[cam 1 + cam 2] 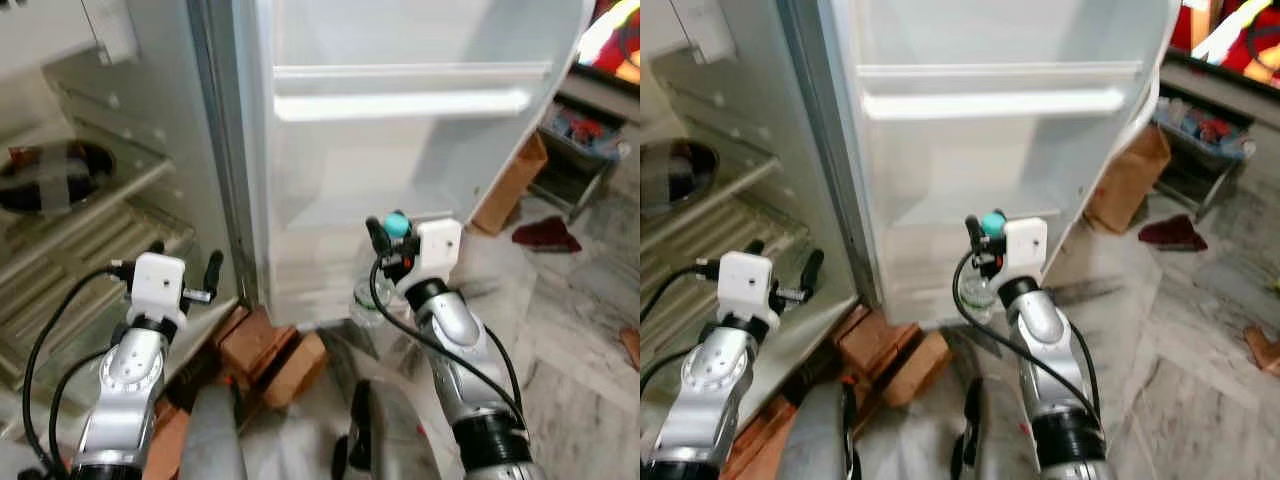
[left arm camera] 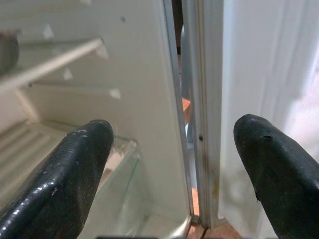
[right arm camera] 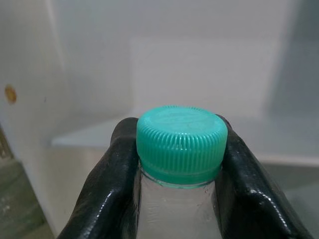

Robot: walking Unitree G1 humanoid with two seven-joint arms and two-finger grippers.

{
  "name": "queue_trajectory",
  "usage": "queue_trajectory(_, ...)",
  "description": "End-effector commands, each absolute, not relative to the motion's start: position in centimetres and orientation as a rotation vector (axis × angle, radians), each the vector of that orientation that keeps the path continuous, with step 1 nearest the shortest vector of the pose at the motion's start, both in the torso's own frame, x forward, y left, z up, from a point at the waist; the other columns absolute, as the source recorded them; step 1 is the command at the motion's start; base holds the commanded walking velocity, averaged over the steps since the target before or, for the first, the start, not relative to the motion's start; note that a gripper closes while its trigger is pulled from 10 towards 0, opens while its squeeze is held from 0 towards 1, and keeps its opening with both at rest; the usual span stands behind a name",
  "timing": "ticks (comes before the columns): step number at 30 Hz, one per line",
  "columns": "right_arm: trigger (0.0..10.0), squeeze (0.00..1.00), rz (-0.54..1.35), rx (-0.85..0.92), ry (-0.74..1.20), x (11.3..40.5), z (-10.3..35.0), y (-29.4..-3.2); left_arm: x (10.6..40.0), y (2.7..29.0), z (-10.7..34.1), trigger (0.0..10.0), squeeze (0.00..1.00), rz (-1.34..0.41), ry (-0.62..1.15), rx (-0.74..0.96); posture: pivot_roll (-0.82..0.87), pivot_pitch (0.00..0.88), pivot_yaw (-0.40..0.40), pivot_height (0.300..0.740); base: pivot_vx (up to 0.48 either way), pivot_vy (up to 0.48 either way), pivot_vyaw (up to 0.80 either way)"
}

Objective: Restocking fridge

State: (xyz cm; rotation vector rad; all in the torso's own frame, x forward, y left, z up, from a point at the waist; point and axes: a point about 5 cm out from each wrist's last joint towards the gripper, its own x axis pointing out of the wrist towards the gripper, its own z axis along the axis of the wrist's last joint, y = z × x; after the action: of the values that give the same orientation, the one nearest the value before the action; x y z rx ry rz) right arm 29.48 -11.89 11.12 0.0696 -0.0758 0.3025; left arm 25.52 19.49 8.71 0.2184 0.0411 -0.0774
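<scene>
A clear plastic bottle (image 1: 366,294) with a teal cap (image 1: 397,224) hangs in my right gripper (image 1: 388,238), which is shut on its neck just under the cap (image 3: 182,142). The bottle is held low in front of the open fridge door's bottom shelf (image 1: 350,215). A white door rack (image 1: 400,102) runs across higher up. My left gripper (image 1: 185,262) is open with nothing between its fingers (image 2: 65,184), close to the fridge's hinge edge (image 2: 199,124). The fridge interior (image 1: 90,240) with its shelves is on the left.
A dark bowl (image 1: 50,176) sits on an upper fridge shelf. Brown blocks (image 1: 270,350) lie under the fridge's front corner. To the right are a brown paper bag (image 1: 510,185), a red cloth (image 1: 545,236) on the tiled floor and a low rack (image 1: 580,140).
</scene>
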Motion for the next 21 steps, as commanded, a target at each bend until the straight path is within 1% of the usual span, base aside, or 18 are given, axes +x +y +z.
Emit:
queue_trajectory(1, 10.0, 0.0, 0.299, 0.052, -0.095, 29.89, 11.48, -12.32, 25.4, 19.53, 8.8, 10.0, 0.0, -0.064, 0.045, 0.228, 0.07, 0.05, -0.084, 0.566, 0.0, 0.0, 0.0)
queue_trajectory(14, 10.0, 0.0, 0.299, 0.023, -0.119, 30.6, 11.78, -12.77, 25.34, 19.67, 9.27, 10.0, 0.0, -0.065, 0.005, 0.245, 0.07, 0.059, -0.085, 0.566, 0.0, 0.0, 0.0)
queue_trajectory(21, 10.0, 0.0, 0.322, -0.007, -0.147, 30.59, 12.11, -12.56, 25.42, 19.58, 9.33, 10.0, 0.0, -0.073, 0.001, 0.239, 0.07, 0.056, -0.084, 0.566, 0.31, 0.0, 0.0)
